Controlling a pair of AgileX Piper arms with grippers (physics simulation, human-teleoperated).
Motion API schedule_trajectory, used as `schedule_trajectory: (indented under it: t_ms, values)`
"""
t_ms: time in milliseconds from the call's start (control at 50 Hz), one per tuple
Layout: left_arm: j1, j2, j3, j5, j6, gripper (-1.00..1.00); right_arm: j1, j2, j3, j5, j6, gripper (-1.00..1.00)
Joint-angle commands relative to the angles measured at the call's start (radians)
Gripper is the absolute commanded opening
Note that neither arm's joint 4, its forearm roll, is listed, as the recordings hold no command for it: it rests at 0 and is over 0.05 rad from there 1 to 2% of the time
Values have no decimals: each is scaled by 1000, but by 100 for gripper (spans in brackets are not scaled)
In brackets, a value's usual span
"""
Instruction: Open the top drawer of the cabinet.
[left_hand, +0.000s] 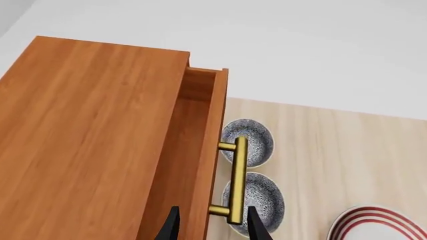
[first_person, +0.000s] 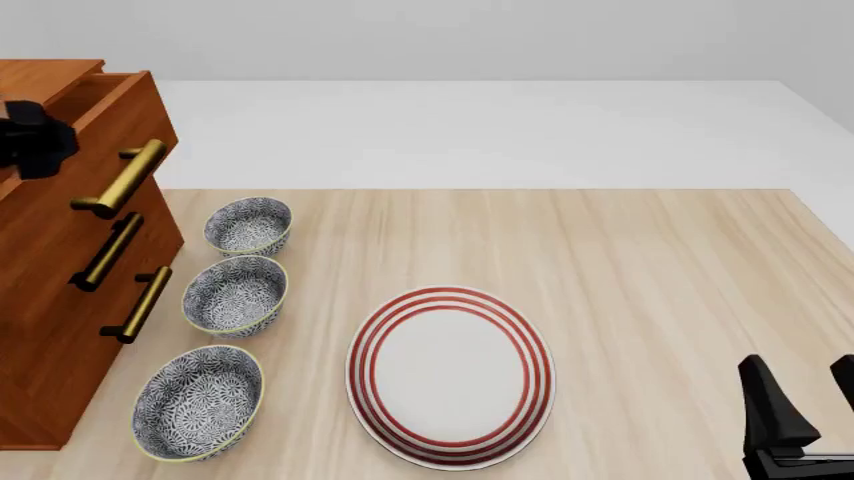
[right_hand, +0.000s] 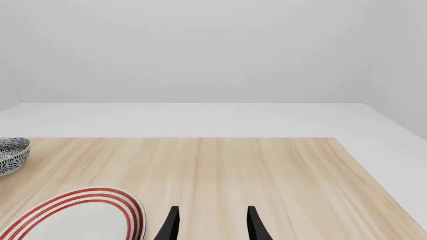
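The cabinet (first_person: 60, 300) is of smooth reddish-brown wood with fine grain and stands at the left edge of the pale wooden table (first_person: 641, 290). Its top drawer (left_hand: 200, 150), a wide box with a round brass bar handle (left_hand: 237, 180), stands partly out. The left gripper (left_hand: 211, 222) hangs just above this handle with fingers apart, holding nothing. The right gripper (first_person: 801, 400) is wide too, near the front right corner.
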Motion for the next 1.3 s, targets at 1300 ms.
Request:
schedule_trajectory:
  t_ms: [1300]
  values:
    - [-28, 144, 33, -52, -9, 100, 0, 0, 0, 0, 0, 100]
